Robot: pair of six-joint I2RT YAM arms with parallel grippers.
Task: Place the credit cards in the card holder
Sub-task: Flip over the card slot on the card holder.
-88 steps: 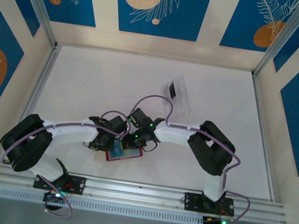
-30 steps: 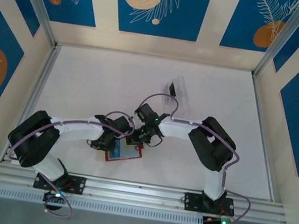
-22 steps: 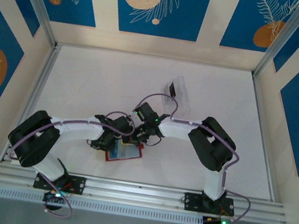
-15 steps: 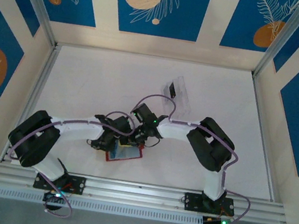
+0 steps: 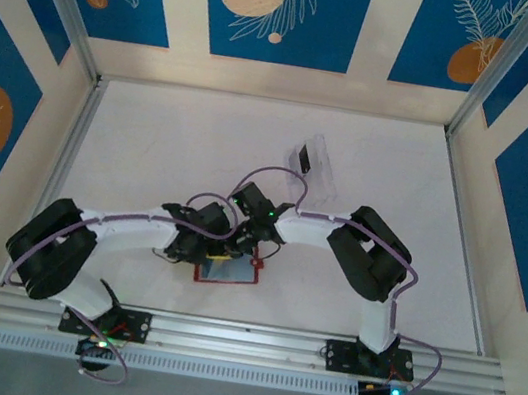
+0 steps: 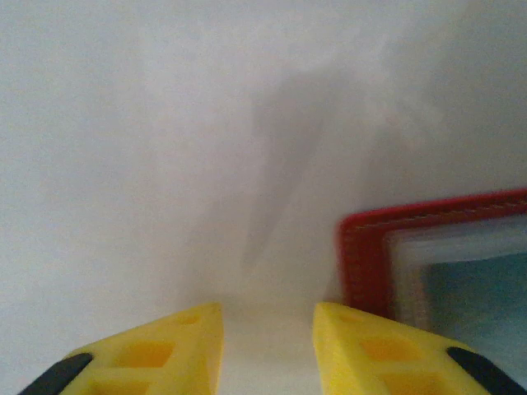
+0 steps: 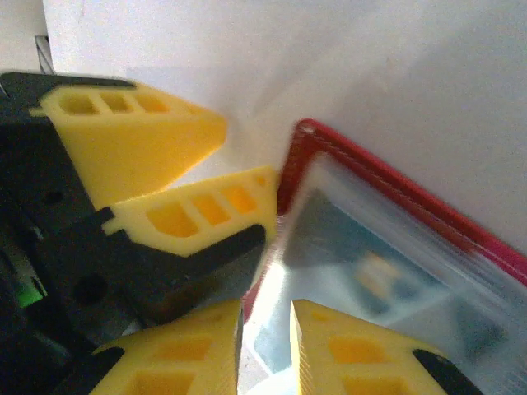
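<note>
The red wallet [image 5: 227, 273] lies open at the table's [image 5: 172, 142] six o'clock, with a blue card [image 7: 362, 263] under its glossy clear pocket. A clear plastic tray [image 5: 317, 169] sits toward one o'clock. The left gripper [image 6: 268, 346], at the wallet's ten o'clock corner, is narrowly parted and empty. So is the right gripper [image 7: 265, 346], over the pocket.

The card holder [image 5: 229, 283] is a small red squarish wallet lying flat and open on the white counter [image 5: 170, 151], close to the near edge and a little left of centre. Its stitched red rim frames a pale, glossy inner face. A blue-teal credit card [image 5: 223, 271] lies flat inside that frame, seemingly behind a clear layer. Its print is blurred, apart from a small yellowish mark.
</note>
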